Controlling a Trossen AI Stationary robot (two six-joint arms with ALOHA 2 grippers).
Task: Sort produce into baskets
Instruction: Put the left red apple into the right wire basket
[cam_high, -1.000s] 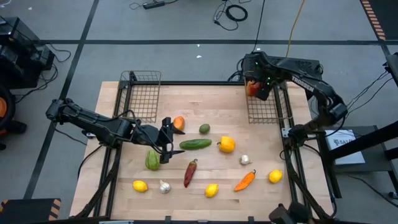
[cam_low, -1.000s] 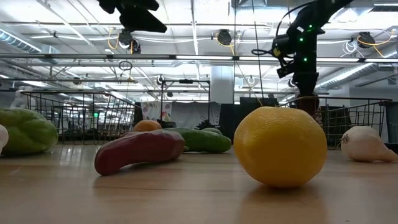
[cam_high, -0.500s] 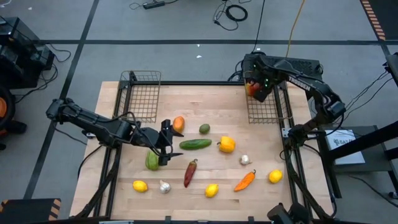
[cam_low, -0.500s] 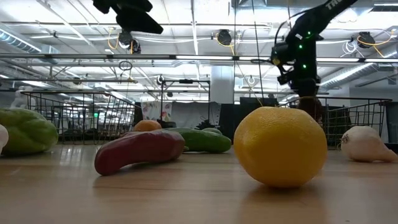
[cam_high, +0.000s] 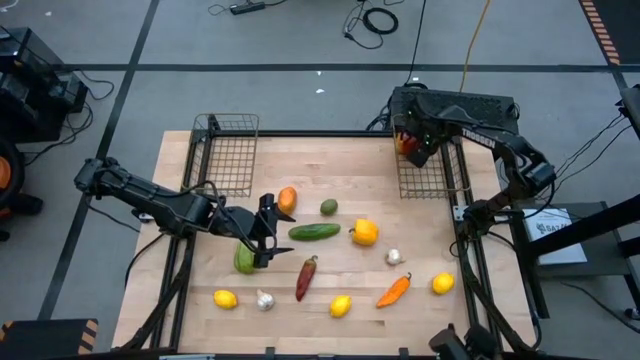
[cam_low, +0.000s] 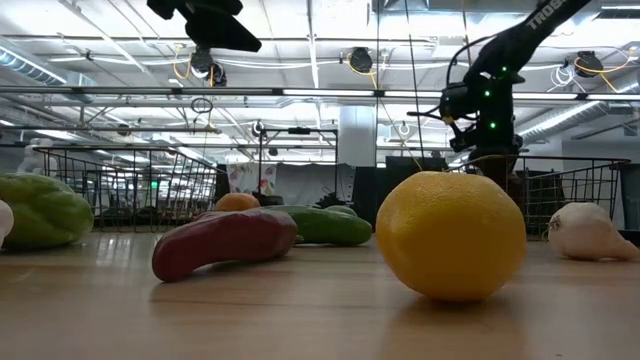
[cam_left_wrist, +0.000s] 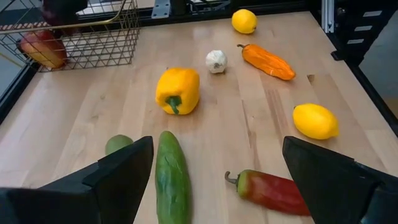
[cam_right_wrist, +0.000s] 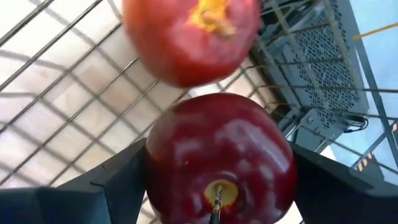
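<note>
My right gripper (cam_high: 409, 144) is down in the right basket (cam_high: 428, 172), shut on a dark red apple (cam_right_wrist: 217, 155). A second red apple (cam_right_wrist: 189, 34) lies on that basket's mesh floor just beyond it. My left gripper (cam_high: 263, 232) hangs open above the table's middle left, over the green squash (cam_high: 244, 260) and the near end of the cucumber (cam_left_wrist: 171, 180). Nothing is between its fingers. The left basket (cam_high: 228, 155) stands at the far left. Lemons (cam_high: 341, 306), garlic (cam_high: 265, 300), a red chilli (cam_high: 306, 277) and peppers (cam_high: 365, 232) lie loose on the table. My right gripper pinches the dark red apple by its two opposite sides (cam_right_wrist: 157, 168) between its two fingers. The fingers come from above, pointing steeply down. The apple's stem end (cam_right_wrist: 217, 194) faces the wrist camera. Whether the apple rests on the basket floor, I cannot tell.
An avocado (cam_high: 328, 207) and an orange fruit (cam_high: 287, 198) lie just beyond my left gripper. An orange pepper (cam_high: 394, 290), a lemon (cam_high: 443, 284) and a garlic (cam_high: 395, 257) lie near the right front. Black frame rails (cam_high: 470, 250) run along the table's sides.
My right gripper has gone down into the right basket with the apple, its wrist rolling a little, and it stays shut on the apple.
</note>
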